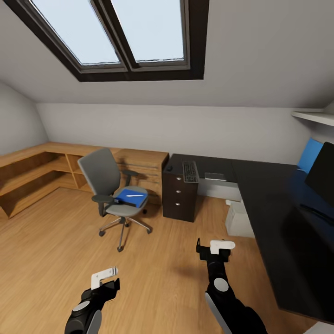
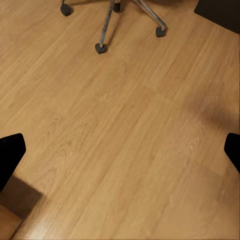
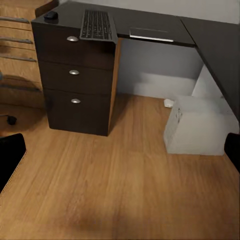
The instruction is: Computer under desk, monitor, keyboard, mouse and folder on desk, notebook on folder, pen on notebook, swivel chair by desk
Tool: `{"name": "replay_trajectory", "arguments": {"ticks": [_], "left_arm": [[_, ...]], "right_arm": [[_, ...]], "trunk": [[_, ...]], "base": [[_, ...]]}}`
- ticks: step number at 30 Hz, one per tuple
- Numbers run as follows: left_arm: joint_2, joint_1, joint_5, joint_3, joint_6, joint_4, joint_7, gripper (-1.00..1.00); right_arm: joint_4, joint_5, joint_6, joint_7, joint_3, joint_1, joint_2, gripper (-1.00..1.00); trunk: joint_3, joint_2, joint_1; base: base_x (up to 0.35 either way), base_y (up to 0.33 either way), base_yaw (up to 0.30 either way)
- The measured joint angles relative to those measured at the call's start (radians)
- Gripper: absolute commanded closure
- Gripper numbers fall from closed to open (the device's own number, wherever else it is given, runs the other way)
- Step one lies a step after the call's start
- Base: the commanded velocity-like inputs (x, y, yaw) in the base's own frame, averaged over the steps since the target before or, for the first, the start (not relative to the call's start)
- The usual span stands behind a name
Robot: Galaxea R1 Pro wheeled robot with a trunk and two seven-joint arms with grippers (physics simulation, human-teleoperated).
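Note:
The grey swivel chair (image 1: 107, 182) stands on the wood floor, left of the desk (image 1: 271, 195). The blue folder (image 1: 131, 197) lies on its seat with the white pen (image 1: 135, 195) on top. At the desk's far end, over the black drawer unit (image 3: 75, 82), lie the keyboard (image 1: 190, 171) (image 3: 96, 24) and the mouse (image 1: 169, 168) (image 3: 50, 15), and right of the unit the dark notebook (image 1: 215, 176) (image 3: 150, 34). The monitor (image 1: 322, 174) stands at the right edge. The silver computer (image 1: 239, 219) (image 3: 197, 126) sits under the desk. Both grippers, left (image 1: 105, 279) and right (image 1: 211, 248), hang open over bare floor, holding nothing.
Low oak shelving (image 1: 28, 171) and an oak dresser (image 1: 141, 164) line the far wall behind the chair. A blue back panel (image 1: 309, 155) and a wall shelf (image 1: 315, 116) are at right. The chair's chrome base (image 2: 107, 22) is ahead of my left gripper. Open floor lies between chair and desk.

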Motion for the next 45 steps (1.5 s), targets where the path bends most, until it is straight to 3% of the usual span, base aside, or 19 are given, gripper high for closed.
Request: {"name": "replay_trajectory", "arguments": {"ticks": [29, 33, 36, 39, 40, 41, 42, 45], "left_arm": [[-0.003, 0.000, 0.000, 0.000, -0.002, -0.003, -0.003, -1.00], [-0.004, 0.000, 0.000, -0.002, -0.043, -0.004, -0.004, -1.00], [-0.005, 0.000, 0.000, -0.025, -0.060, -0.009, -0.005, -1.00], [-0.005, 0.000, 0.000, -0.036, -0.068, -0.015, -0.005, -1.00], [-0.005, 0.000, 0.000, -0.041, -0.078, -0.025, -0.005, -1.00], [-0.005, 0.003, 0.000, -0.054, -0.088, -0.051, -0.005, -1.00], [-0.005, 0.009, 0.000, -0.065, -0.092, -0.067, -0.005, -1.00], [-0.005, 0.018, 0.000, -0.084, -0.095, -0.087, -0.005, -1.00]], "right_arm": [[-0.004, -0.006, 0.000, -0.003, -0.011, 0.000, -0.002, -1.00], [-0.002, -0.003, -0.062, -0.002, -0.014, 0.000, -0.003, -1.00], [0.029, -0.161, -0.074, 0.102, -0.098, -0.002, -0.009, -1.00], [0.034, -0.278, -0.038, 0.217, -0.160, -0.004, -0.011, -1.00], [0.036, -0.338, -0.005, 0.272, -0.199, -0.005, -0.012, -1.00], [0.039, -0.421, 0.051, 0.338, -0.268, -0.007, -0.011, -1.00], [0.041, -0.478, 0.079, 0.368, -0.317, -0.008, -0.010, -1.00], [0.042, -0.584, 0.110, 0.398, -0.386, -0.009, -0.008, -1.00]], "trunk": [[0.004, 0.000, 0.000], [0.004, 0.000, 0.000], [0.004, 0.000, 0.000], [0.004, 0.000, 0.000], [0.004, 0.000, 0.000], [0.004, 0.000, 0.000], [0.004, 0.000, 0.000], [0.004, 0.000, 0.000]], "base": [[0.328, 0.002, 0.003], [0.328, 0.000, 0.000], [0.328, 0.000, 0.000], [0.328, 0.000, 0.000], [0.328, 0.000, 0.000], [0.328, 0.000, 0.000], [0.328, 0.000, 0.000], [0.328, 0.000, 0.000]]}}
